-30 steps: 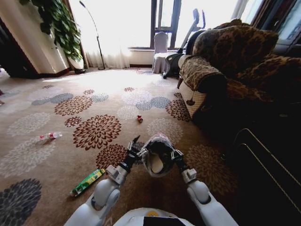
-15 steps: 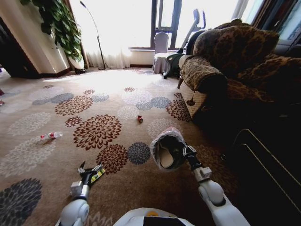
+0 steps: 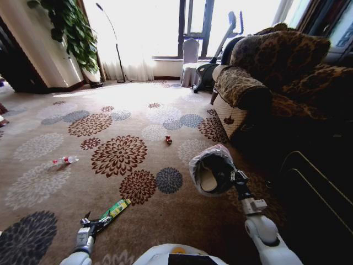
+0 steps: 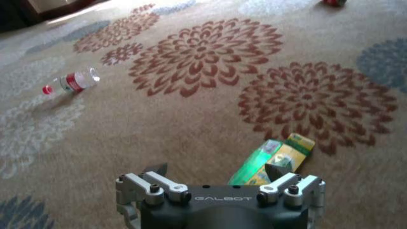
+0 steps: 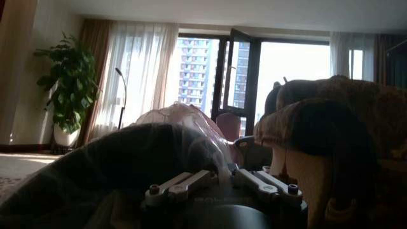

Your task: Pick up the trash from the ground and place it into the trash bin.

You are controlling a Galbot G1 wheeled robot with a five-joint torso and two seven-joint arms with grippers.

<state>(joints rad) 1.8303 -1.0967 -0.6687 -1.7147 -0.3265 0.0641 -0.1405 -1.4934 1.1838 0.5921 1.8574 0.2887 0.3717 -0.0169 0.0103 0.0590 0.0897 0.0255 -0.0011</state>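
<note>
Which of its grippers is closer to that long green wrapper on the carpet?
Left. The left gripper hovers right beside the green wrapper; the right gripper is off to the side, holding the trash bin.

Sunlit floral carpet (image 3: 116, 154), leopard-print sofa (image 3: 276, 72), tall window (image 3: 165, 27), leafy plant (image 3: 71, 33).

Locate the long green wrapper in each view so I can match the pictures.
Head view: the long green wrapper lies on the carpet at lower left, just ahead of the left gripper.
Left wrist view: the wrapper lies near the bottom edge, right of centre, just beyond the open gripper.
Right wrist view: not in it.
Shared landmark: the clear bottle farther out on the carpet.
</note>
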